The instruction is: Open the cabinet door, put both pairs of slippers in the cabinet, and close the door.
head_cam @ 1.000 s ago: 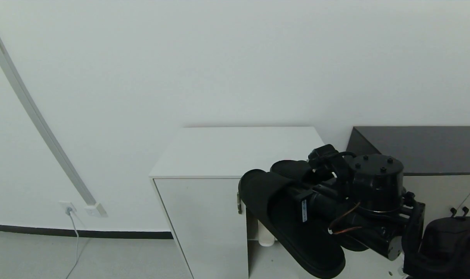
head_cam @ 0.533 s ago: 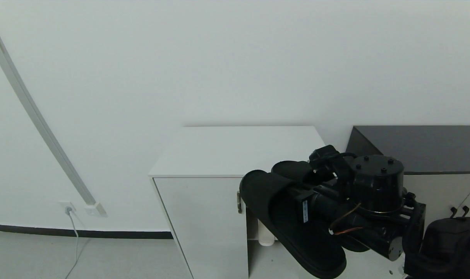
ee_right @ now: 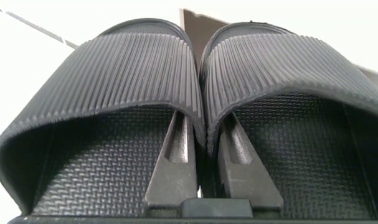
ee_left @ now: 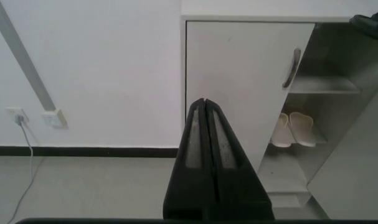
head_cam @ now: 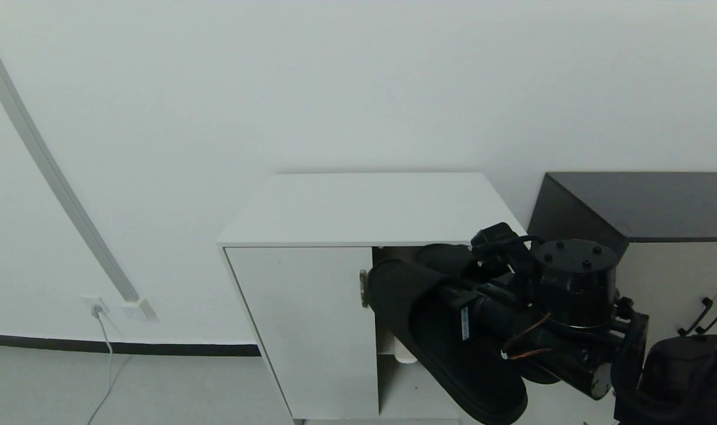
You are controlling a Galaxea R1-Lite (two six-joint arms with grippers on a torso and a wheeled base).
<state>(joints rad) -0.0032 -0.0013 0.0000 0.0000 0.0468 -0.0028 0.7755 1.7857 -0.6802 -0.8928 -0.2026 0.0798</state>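
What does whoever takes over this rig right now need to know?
Left tool: shut, empty, facing the white two-door cabinet.
Right tool: shut on the pair of black ribbed rubber slippers, held in front of the cabinet's open right side.
Pair of pale slippers: on a shelf inside the cabinet.
Done: door open, pale pair stored.
To do: place the black pair inside, release, close the door.

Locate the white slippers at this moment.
In the left wrist view, the white slippers sit side by side on a shelf inside the open cabinet, under its upper shelf.
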